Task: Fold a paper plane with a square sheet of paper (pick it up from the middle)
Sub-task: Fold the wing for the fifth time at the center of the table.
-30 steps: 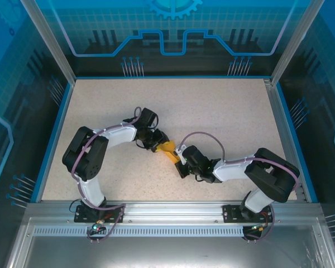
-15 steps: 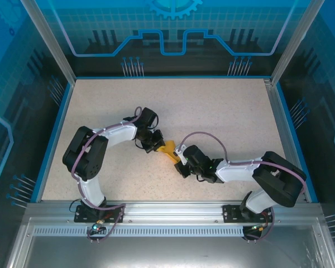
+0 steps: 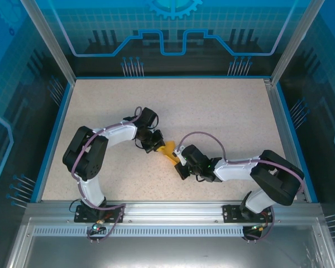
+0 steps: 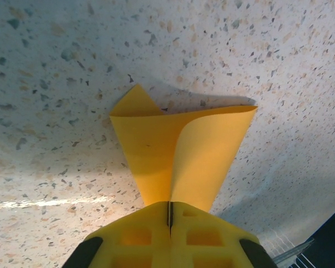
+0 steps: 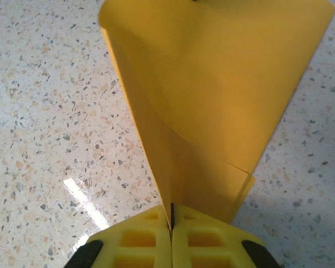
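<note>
Both arms meet near the middle of the speckled table (image 3: 223,106), with the orange paper (image 3: 168,149) strung between them just short of centre. Your left pincer (image 4: 169,215) is clamped on one narrow end of the paper, its pads pressed together with only a thin seam between them. From that grip the paper fans out in two overlapping layers. One flap curls over the other, and a small corner pokes out behind. Your right pincer (image 5: 171,220) is closed just as tightly on the opposite end, where the paper widens away as a creased wedge.

From above, the left pincer has the far-left end and the right pincer has the near-right end. The shadow under the paper in the left wrist view suggests it rides a little off the table, though you cannot be sure of that.

The job looks mid-fold. A tapering shape is forming, but the layers are loose and bowed, so this is not yet a crisp dart.

The next move likely calls for one pincer to anchor the paper while the other lets go. The free pincer can then re-grip and lay the curling flap along the centre crease. Go gently, because thin paper held at both ends can tear or slip out of line.
</note>
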`<state>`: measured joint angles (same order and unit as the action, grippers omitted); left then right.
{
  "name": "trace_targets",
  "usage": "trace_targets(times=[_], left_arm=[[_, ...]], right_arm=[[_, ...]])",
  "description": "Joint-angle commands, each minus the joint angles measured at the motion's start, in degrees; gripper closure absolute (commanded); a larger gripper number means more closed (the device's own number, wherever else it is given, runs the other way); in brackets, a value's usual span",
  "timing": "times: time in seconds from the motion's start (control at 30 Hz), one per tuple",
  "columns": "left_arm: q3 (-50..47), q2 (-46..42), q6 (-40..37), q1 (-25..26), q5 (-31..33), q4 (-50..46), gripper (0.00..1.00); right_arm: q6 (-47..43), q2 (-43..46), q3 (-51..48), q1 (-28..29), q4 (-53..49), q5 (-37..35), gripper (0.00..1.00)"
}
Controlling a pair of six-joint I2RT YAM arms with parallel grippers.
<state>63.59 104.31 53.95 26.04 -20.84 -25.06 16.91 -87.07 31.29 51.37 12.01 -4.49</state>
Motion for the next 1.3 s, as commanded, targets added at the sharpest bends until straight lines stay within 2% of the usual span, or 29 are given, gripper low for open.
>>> trace_targets(times=[0.0,0.33,0.53,0.77,0.97,1.03,1.2,1.27], left_arm=[[1.2,0.8,-0.5,0.3,0.5,-1.8,0.98],[1.1,0.2,-0.4,0.2,1.0,-1.9,0.99],[0.6,0.2,0.3,0.2,0.7,-1.4,0.99],[1.0,0.4,0.5,0.2,0.4,-1.3,0.99],[1.1,0.5,0.4,0.2,0.5,-1.7,0.99],[1.0,0.3,0.4,0.2,0.4,-1.7,0.99],[1.3,0.4,0.3,0.2,0.3,-1.8,0.99],[1.2,0.3,0.2,0.2,0.3,-1.8,0.99]], right_arm=[[1.8,-1.3,1.1,0.0,-0.8,2.2,0.97],[3.6,1.6,0.5,-0.1,-0.6,3.3,0.85],[-0.7,5.5,1.3,2.2,-2.7,-3.9,0.76],[-5.9,-0.5,7.6,6.2,-9.1,-10.3,0.73],[-7.3,-1.9,9.9,10.6,-11.9,-16.6,0.72],[-8.4,-2.1,10.6,12.4,-12.8,-18.0,0.65],[-7.5,-5.8,12.4,14.1,-15.2,-25.9,0.67],[-7.8,-7.0,13.3,14.2,-16.0,-25.8,0.7]])
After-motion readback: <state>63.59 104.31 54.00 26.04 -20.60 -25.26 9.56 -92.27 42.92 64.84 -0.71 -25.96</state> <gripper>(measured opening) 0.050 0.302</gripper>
